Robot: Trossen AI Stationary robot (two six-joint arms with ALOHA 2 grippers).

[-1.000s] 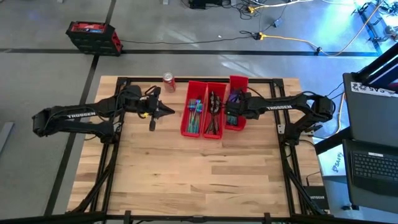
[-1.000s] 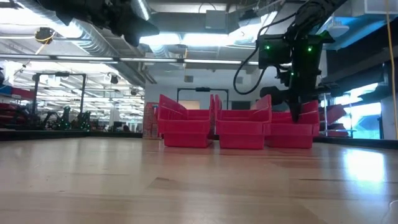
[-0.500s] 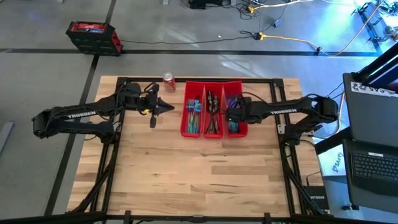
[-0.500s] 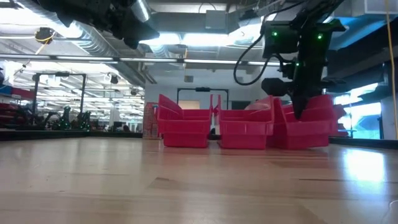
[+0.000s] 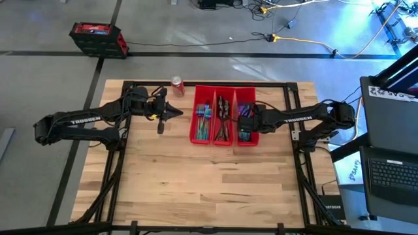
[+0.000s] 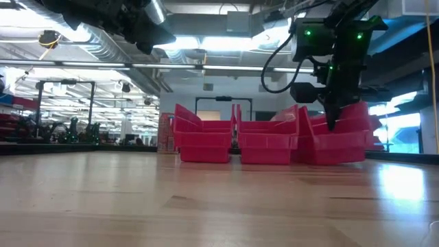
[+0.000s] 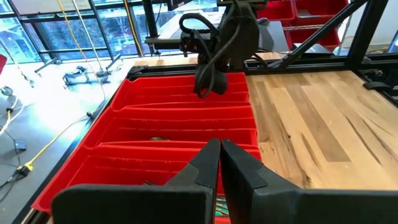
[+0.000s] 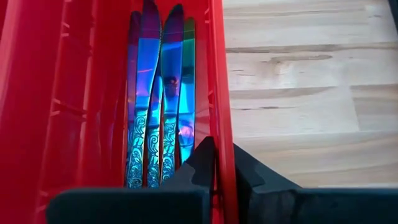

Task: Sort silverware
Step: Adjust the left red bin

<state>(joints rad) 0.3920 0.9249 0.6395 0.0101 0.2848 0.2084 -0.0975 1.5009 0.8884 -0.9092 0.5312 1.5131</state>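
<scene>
Three long red bins stand side by side at the table's far middle. The left bin (image 5: 204,123) holds teal forks, the middle bin (image 5: 224,123) dark spoons, and the right bin (image 5: 246,125) the iridescent knives (image 8: 155,112), which lie flat along its floor. My right gripper (image 5: 251,121) (image 8: 219,165) comes in from the table's right and is shut on that right bin (image 6: 336,140). My left gripper (image 5: 177,115) (image 7: 219,155) hangs shut and empty in the air just left of the bins, pointing at them. My right gripper pinches the right bin's outer long wall (image 8: 217,118), the one facing the table's right edge. It comes from above: one finger (image 8: 200,163) is inside the bin by the knife handles, the other finger (image 8: 249,168) outside over the wood. The bin's base seems to rest on the table.
A red soda can (image 5: 177,85) stands at the far edge, left of the bins. The black frame rails (image 5: 297,140) run along the table's sides. Bare wood (image 5: 209,183) spreads over the near half. A laptop (image 5: 392,173) sits beyond the right edge.
My right gripper, holding the right bin, has moved toward the near edge. The bin slid from a spot farther back into line with the other two, slanted midway, now straight and close beside the middle bin.
</scene>
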